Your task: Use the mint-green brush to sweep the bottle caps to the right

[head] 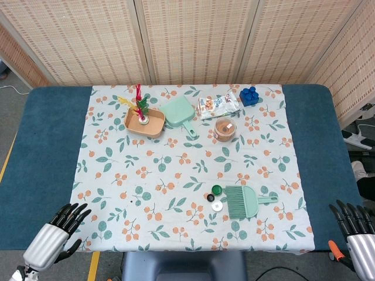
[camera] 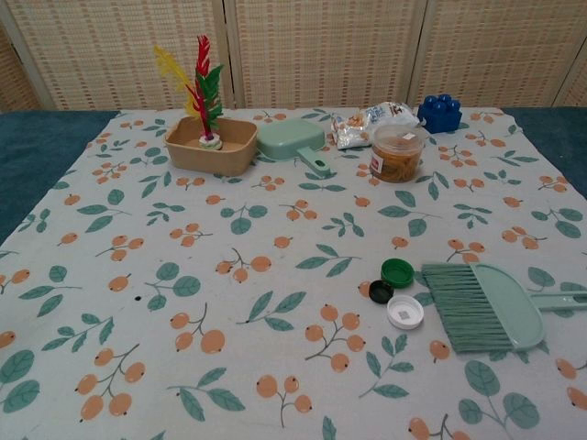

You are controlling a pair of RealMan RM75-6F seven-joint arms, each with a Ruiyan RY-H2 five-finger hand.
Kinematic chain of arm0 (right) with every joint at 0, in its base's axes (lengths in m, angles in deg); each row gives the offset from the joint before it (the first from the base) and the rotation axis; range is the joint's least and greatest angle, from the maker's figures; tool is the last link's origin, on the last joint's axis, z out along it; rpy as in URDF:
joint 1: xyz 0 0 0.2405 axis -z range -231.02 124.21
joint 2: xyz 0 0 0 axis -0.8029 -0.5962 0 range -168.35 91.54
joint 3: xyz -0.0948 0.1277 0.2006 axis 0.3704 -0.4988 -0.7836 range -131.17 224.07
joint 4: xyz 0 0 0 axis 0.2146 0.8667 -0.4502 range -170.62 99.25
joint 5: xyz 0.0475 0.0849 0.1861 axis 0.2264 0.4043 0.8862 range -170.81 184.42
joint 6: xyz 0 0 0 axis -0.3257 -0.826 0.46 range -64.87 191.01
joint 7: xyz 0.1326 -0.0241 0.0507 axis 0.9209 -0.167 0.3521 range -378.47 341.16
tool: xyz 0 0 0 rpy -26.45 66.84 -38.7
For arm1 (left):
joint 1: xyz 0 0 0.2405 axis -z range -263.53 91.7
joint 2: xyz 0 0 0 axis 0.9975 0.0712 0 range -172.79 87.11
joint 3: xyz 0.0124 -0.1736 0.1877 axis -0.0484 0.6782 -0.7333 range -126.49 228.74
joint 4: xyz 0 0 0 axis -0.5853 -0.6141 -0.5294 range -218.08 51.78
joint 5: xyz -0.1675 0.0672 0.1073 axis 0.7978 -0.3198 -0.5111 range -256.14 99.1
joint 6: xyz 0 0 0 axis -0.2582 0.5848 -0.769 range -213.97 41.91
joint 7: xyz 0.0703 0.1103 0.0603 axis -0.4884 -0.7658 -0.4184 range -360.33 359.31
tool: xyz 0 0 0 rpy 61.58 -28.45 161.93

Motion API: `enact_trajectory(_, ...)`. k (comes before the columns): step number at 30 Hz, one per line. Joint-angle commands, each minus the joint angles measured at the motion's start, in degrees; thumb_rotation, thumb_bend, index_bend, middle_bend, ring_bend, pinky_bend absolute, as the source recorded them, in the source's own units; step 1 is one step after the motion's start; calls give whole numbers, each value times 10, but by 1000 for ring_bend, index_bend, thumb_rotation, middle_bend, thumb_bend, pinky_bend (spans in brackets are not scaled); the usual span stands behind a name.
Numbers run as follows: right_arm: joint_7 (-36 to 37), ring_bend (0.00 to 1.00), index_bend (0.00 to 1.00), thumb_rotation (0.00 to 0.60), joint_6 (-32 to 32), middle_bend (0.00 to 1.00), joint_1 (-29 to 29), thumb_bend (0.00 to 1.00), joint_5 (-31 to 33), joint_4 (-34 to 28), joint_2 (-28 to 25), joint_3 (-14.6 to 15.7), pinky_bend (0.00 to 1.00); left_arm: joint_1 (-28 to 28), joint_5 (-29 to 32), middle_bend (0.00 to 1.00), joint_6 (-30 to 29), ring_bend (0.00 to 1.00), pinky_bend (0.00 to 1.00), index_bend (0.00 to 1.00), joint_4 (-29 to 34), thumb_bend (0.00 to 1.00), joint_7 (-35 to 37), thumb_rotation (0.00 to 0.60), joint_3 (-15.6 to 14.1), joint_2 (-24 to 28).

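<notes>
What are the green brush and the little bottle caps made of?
The mint-green brush looks like smooth moulded plastic with a faint sheen; its bristles look like fine plastic strands. The bottle caps also look like plastic: small round discs in solid colours, one green, one black, one white.

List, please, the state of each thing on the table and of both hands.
mint-green brush: lying flat, unheld, bristles toward caps
bottle caps: clustered left of bristles, unswept
dustpan: lying flat
tan tray: holds feathered shuttlecock
snack jar: upright, lid on
left hand: open, empty
right hand: open, empty
</notes>
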Motion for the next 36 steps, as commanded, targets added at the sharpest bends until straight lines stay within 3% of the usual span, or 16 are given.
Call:
enact_trajectory(1, -2, 0, 0, 600, 3, 0, -1, 208, 1, -1, 0, 0, 0, 0, 0, 0, 0, 0, 99, 0, 0, 386, 1, 600, 0, 1)
enact_trajectory(10, -41, 0, 0, 600, 20, 0, -17, 209, -22, -4, 28, -4, 0, 4, -2, 0, 5, 0, 99, 0, 0, 386, 6, 600, -1, 0)
enact_trajectory(16, -160, 0, 0, 600, 124, 0, -69, 209, -2, -55, 68, -25, 0, 8, -4, 0, 7, 0, 99, 0, 1, 386, 15, 600, -1, 2)
enact_trajectory(21, -288, 0, 50, 600, 214, 0, -110, 208, 74, -62, 128, -58, 0, 9, -2, 0, 7, 0, 100, 0, 2, 385, 20, 600, -1, 5)
enact_trajectory(27, -370, 0, 138, 600, 246, 82, -142, 209, 143, -25, 207, -92, 0, 8, -1, 0, 7, 0, 102, 0, 2, 385, 21, 600, -2, 6)
enact_trajectory(36, -374, 0, 230, 600, 270, 176, -175, 224, 202, 84, 299, -106, 0, 9, -1, 0, 6, 0, 103, 0, 0, 386, 26, 600, -2, 7)
